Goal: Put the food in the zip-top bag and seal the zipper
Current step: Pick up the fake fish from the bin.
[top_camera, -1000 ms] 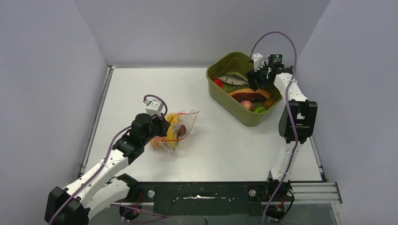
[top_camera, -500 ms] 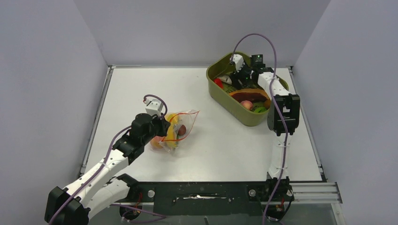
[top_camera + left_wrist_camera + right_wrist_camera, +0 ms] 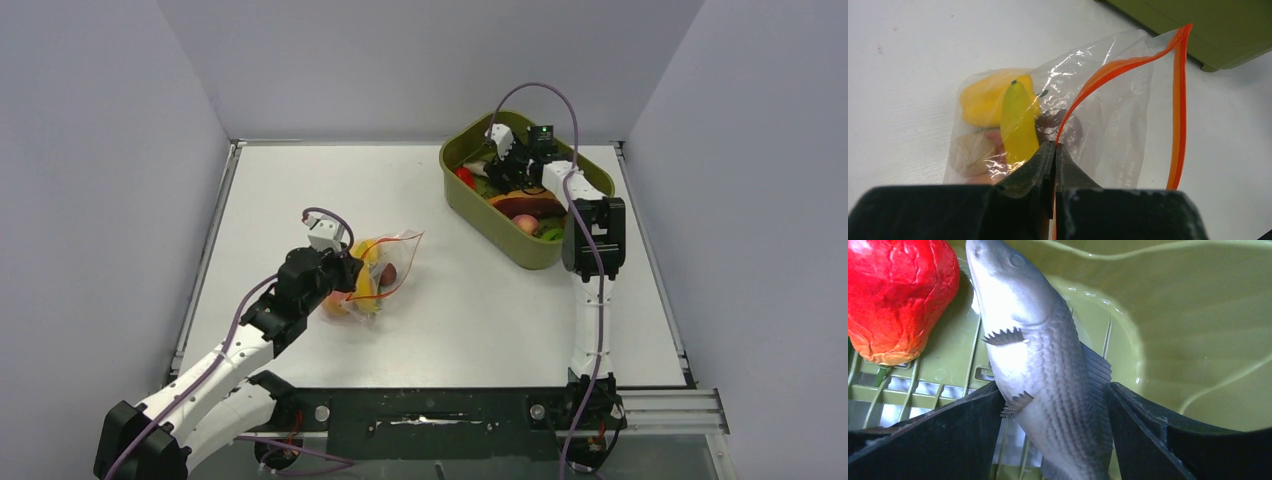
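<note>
**Bag pinched, fish straddled**

My left pincer (image 3: 1054, 150) is pressed together on the zipper (image 3: 1177, 100) of the zip-top bag (image 3: 1128, 135) on the worktop (image 3: 908, 60). It looks like limp, slippery film, best held by that stiffer strip. My right pincer (image 3: 1053, 430) is spread around a fish (image 3: 1048, 355) in the tub (image 3: 1198, 315).

Even, bright light — glints on the zip-top bag (image 3: 1118, 115)

White arms (image 3: 215, 365), blk joints (image 3: 300, 280), purple cables (image 3: 540, 85)
</note>
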Robot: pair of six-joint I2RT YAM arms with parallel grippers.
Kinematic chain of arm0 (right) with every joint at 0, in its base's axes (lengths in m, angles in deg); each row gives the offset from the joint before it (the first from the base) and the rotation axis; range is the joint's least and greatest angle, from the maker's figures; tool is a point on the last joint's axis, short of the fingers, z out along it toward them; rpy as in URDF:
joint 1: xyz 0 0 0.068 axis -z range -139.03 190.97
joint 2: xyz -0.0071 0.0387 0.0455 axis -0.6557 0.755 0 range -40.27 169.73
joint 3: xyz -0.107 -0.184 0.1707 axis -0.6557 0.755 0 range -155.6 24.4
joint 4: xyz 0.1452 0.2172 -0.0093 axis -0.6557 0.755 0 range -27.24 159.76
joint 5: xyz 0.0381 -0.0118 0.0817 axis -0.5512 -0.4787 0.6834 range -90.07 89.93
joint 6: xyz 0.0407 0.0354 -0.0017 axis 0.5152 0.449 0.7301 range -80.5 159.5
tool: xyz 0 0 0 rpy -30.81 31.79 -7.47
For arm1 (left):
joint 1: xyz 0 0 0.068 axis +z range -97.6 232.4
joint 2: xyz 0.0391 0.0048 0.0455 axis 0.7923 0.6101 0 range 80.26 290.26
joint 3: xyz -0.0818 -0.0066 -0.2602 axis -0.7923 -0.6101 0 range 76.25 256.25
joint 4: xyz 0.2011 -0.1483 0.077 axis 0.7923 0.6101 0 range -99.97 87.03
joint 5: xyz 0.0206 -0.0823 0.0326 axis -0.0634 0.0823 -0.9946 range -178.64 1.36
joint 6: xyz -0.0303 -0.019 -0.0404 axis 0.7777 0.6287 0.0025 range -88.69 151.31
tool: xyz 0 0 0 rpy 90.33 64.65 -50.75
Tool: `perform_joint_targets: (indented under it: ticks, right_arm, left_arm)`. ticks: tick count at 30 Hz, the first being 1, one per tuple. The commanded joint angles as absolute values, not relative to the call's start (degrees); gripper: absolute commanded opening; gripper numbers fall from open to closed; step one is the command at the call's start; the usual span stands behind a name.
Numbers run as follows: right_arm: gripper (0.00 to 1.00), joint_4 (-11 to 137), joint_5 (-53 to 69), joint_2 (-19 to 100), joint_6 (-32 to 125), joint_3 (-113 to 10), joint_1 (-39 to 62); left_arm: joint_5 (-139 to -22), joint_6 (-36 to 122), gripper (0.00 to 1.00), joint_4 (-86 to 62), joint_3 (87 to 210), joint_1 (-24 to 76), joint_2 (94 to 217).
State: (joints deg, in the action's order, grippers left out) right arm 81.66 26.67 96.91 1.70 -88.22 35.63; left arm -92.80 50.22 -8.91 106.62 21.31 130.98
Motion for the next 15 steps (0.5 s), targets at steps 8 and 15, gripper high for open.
perform_joint_targets:
  ticks: [8,15]
  right_arm:
    - [0.29,67.61,26.97,92.96,-2.84,-81.24,35.09]
    - [0.12,65.1,26.1,87.06,-1.58,-78.48,34.95]
  left_arm:
    - [-95.37,48.89,0.0,-21.7,101.76,21.05,129.03]
    - [-95.14,47.05,0.0,-22.69,101.74,20.94,128.25]
